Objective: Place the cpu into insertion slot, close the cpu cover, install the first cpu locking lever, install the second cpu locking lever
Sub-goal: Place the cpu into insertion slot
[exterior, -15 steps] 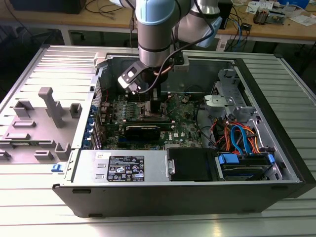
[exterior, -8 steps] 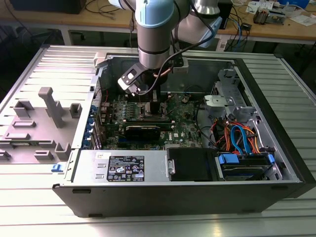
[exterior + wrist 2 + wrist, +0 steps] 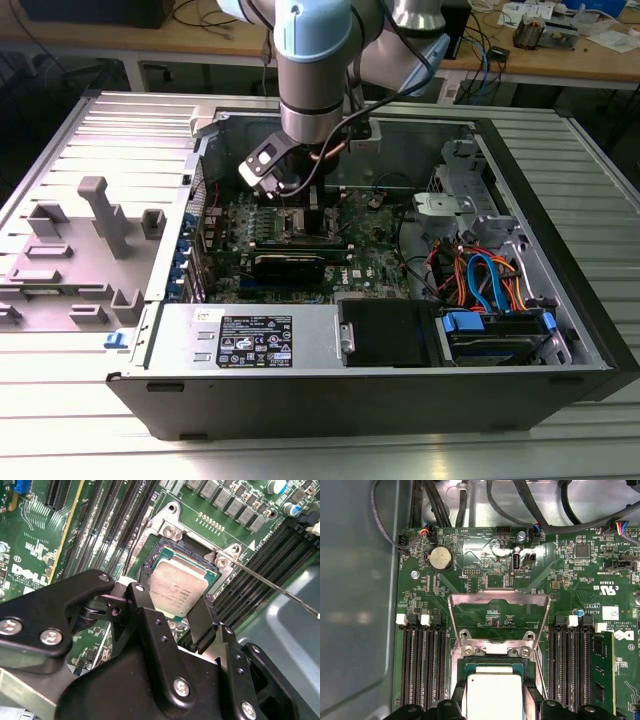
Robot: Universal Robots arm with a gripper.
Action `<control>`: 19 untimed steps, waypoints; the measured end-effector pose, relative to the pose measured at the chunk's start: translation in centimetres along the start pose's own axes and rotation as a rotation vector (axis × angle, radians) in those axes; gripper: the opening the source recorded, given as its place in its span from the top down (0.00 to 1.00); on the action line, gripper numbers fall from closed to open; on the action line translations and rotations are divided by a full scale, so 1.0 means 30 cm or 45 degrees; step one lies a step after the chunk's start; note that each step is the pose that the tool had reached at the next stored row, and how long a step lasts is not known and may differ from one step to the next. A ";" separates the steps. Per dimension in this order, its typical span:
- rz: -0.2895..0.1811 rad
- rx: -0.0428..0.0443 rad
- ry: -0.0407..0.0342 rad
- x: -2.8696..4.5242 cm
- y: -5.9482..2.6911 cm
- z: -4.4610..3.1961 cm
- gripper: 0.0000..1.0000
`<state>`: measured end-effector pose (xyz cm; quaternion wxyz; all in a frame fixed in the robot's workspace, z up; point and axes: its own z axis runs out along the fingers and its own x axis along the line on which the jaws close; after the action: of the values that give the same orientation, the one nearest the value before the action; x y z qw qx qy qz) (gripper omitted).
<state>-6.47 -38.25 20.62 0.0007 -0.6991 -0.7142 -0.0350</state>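
the open computer case (image 3: 300, 400) lies on its side with the green motherboard (image 3: 485, 565) facing up, and my arm (image 3: 315, 60) reaches down into it. my gripper (image 3: 172, 604) is closed to the width of the cpu (image 3: 495, 692), its two black jaws pressing opposite edges of the chip. the cpu cover (image 3: 470, 599) stands flipped open just beyond the socket (image 3: 185, 541). the cpu sits low inside that socket's frame, though i can't tell if it is fully seated. my worry is that a slight tilt or twist at release could hang a corner on the frame or bend the contacts beneath. the chip is flat and square, a pale silver lid with faint print on a green rim.
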 end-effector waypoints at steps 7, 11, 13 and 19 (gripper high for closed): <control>0.007 0.000 -0.0004 -0.001 0.000 0.012 0.46; 0.012 -0.001 -0.0003 -0.003 -0.001 0.013 0.46; 0.012 -0.001 -0.0005 -0.004 -0.001 0.013 0.46; 0.019 -0.001 -0.0010 -0.005 -0.002 0.013 0.46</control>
<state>-6.51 -38.37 20.21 0.0004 -0.7043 -0.7090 -0.0350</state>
